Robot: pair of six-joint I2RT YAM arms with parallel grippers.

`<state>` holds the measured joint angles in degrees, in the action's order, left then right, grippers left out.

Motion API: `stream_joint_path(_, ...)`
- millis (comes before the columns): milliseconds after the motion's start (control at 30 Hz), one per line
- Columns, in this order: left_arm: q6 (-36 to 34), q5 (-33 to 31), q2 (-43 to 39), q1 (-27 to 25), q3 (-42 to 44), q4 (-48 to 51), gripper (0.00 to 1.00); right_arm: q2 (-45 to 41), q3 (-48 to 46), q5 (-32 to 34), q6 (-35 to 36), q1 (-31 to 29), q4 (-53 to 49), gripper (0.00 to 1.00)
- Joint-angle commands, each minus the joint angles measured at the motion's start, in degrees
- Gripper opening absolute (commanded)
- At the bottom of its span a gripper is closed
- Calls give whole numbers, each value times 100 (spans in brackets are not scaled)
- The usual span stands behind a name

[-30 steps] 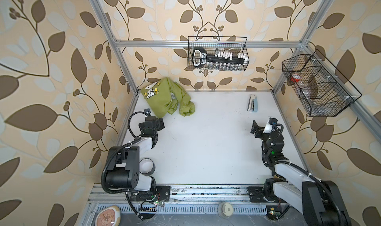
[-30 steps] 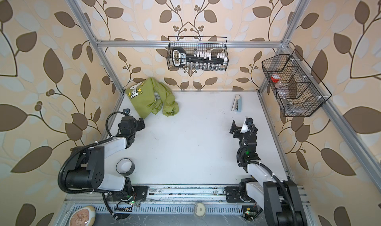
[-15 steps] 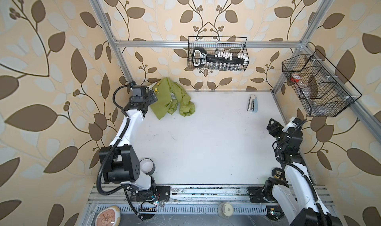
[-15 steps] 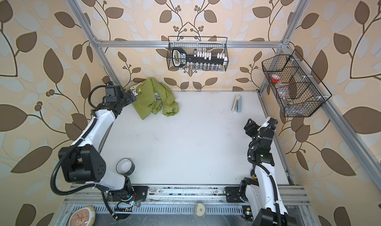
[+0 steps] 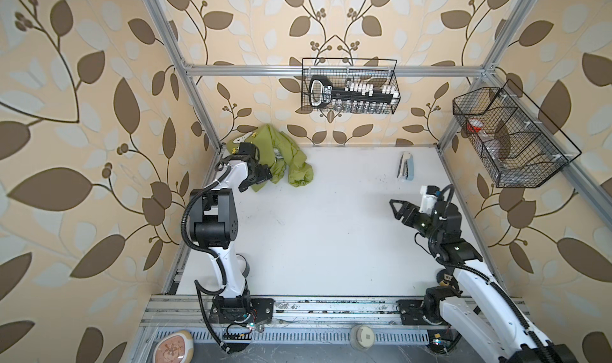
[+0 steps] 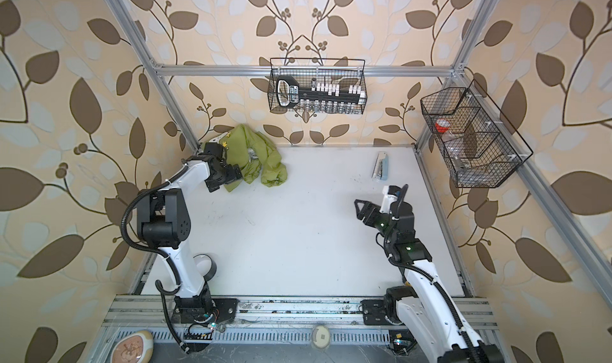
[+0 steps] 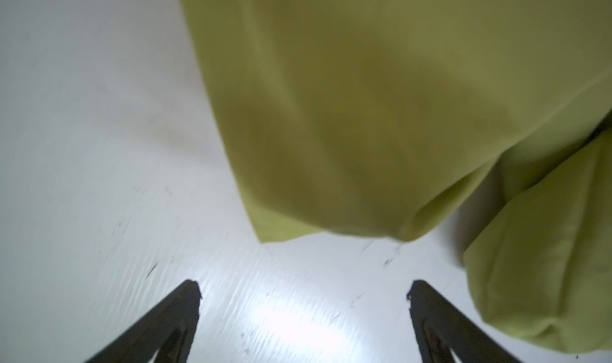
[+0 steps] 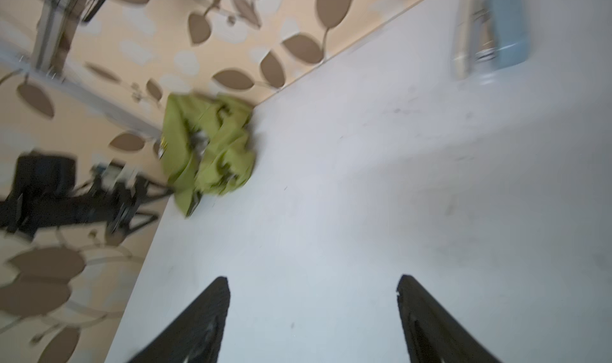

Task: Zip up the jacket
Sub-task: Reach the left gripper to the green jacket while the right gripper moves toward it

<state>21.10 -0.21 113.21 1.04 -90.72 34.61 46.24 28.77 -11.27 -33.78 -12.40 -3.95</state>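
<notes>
Left wrist, jacket (image 7: 364,112) just beyond fingers (image 7: 172,318)

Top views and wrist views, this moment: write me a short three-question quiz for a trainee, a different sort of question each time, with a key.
1. True or false: the left pincer is shut on the jacket.
2. Where does the jacket lie? A) spread flat in mid-table; B) crumpled in the far left corner of the table; C) inside a wire basket.
3. In a word: which pincer is nearer the jacket?

Key
1. False: it is open, its tips over bare table just short of the fabric's edge.
2. B.
3. Left; the right pincer is open over bare table, well away from the jacket.
</notes>
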Motion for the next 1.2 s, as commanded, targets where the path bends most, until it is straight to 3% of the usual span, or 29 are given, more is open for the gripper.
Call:
stream_joint_path(0,-71,-241,339,-100,-421,221,98,81,219,700,153,-608,-306,80)
stream_joint_path(300,-245,-27,981,-113,-1295,668,40,387,427,1068,29,-1230,-245,73)
stream_joint_path(500,-144,46,621,-173,-1218,766,0,518,539,1238,-59,-1379,-265,66)
stream_joint_path(633,-265,108,127,-585,-1074,891,0,814,915,1292,-299,-1377,-545,50)
stream_joint_path(733,-399,120,-199,-1091,-1009,1076,0,1086,1223,1325,-375,-1379,-744,47)
stream_joint_path(967,-623,172,-966,-2303,-745,1602,0,1420,1593,1211,-369,-1372,-747,68)
stream_joint_path(1167,-333,403,-2039,-2766,134,1703,0,1924,1890,885,-421,-1433,-465,73)
